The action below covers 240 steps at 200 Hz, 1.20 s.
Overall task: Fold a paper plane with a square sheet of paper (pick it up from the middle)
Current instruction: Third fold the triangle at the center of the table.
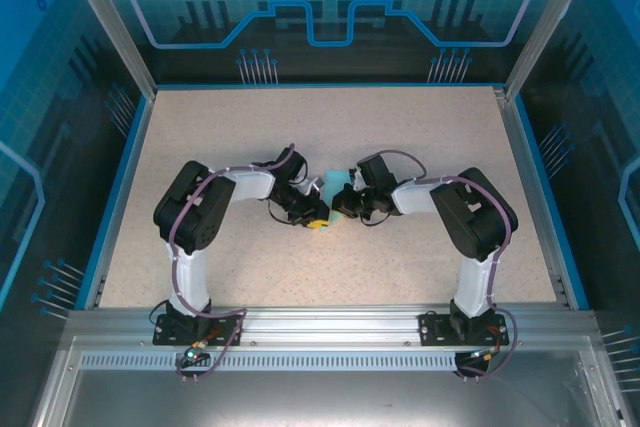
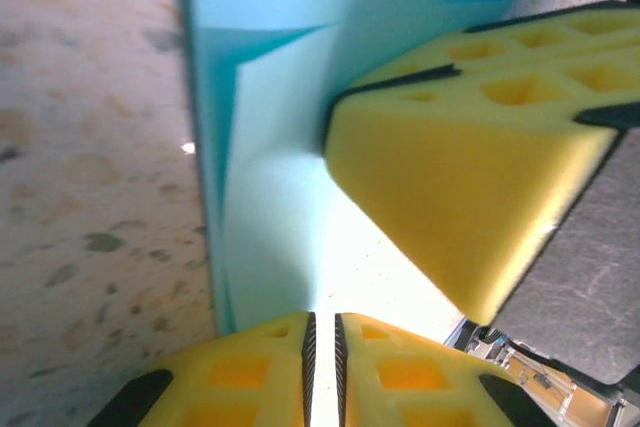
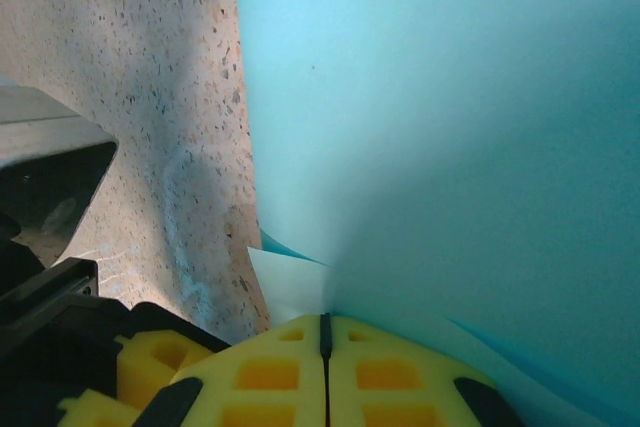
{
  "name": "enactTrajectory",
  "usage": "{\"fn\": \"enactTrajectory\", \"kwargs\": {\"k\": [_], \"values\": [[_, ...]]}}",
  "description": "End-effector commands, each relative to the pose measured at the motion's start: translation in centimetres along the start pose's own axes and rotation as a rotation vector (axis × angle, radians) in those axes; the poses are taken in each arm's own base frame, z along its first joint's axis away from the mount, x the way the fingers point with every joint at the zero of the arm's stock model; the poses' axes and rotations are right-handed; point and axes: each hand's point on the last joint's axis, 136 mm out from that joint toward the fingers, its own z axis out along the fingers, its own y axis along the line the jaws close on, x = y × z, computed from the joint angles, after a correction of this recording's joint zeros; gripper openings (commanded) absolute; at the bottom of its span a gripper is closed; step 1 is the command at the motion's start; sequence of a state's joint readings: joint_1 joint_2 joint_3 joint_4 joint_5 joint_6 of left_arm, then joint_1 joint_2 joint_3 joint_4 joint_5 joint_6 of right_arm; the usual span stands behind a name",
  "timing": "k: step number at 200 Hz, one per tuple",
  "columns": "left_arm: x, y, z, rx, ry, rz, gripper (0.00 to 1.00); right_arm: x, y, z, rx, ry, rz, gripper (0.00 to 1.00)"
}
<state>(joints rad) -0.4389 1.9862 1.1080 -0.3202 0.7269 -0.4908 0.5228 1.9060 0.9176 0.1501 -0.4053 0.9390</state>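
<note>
Sheet of paper [image 1: 335, 184] between two arms at the centre of the table [image 1: 250, 117]. In the top view the left fingers [image 1: 318, 219] and the right fingers [image 1: 343, 209] are brought close together over the lower part of the light-cyan sheet, which lies slightly right of centre.

In the left wrist view the left fingers [image 2: 300, 337] are seen at the bottom edge, pressed almost together with only a thin slit between them. The sheet of paper [image 2: 270, 197] runs up beside that slit, so no pinch on its edge is judged. A layer already turned over is shown at upper centre.

In the right wrist view the right fingers [image 3: 315, 332] are closed flat on the sheet of paper [image 3: 450, 147], which rises from their tips across the right of the frame.

The two arms are probably placed side by side so that a crease can be pressed or the layers kept aligned. No dart shape is formed yet, and the folding is judged to be at an early stage.
</note>
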Motion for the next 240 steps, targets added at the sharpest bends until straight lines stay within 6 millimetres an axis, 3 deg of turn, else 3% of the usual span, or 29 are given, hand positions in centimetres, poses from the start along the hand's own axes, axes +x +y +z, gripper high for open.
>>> {"fn": "enactTrajectory", "kwargs": {"k": [1, 57, 104, 136, 198, 240], "values": [[0.6, 1.6, -0.2, -0.009, 0.035, -0.06, 0.16, 1.0, -3.4, 0.7, 0.095, 0.024, 0.047, 0.06], [1.7, 2.0, -0.2, -0.022, 0.072, -0.061, 0.17, 1.0, -3.5, 1.0, 0.099, 0.033, 0.051, 0.06], [0.5, -1.8, -2.4, 0.053, -0.008, -0.006, 0.19, 0.9, -3.5, 0.9, 0.104, 0.032, 0.051, 0.06], [0.9, -3.6, -2.4, 0.077, 0.012, 0.007, 0.17, 0.8, -3.4, 0.9, 0.099, 0.031, 0.053, 0.06], [1.1, -1.4, -0.1, -0.037, 0.04, -0.007, 0.12, 0.9, -3.4, 0.7, 0.105, 0.032, 0.052, 0.06], [1.6, 2.4, 1.7, -0.136, 0.06, -0.043, 0.11, 1.1, -3.6, 0.8, 0.108, 0.036, 0.053, 0.06]]}}
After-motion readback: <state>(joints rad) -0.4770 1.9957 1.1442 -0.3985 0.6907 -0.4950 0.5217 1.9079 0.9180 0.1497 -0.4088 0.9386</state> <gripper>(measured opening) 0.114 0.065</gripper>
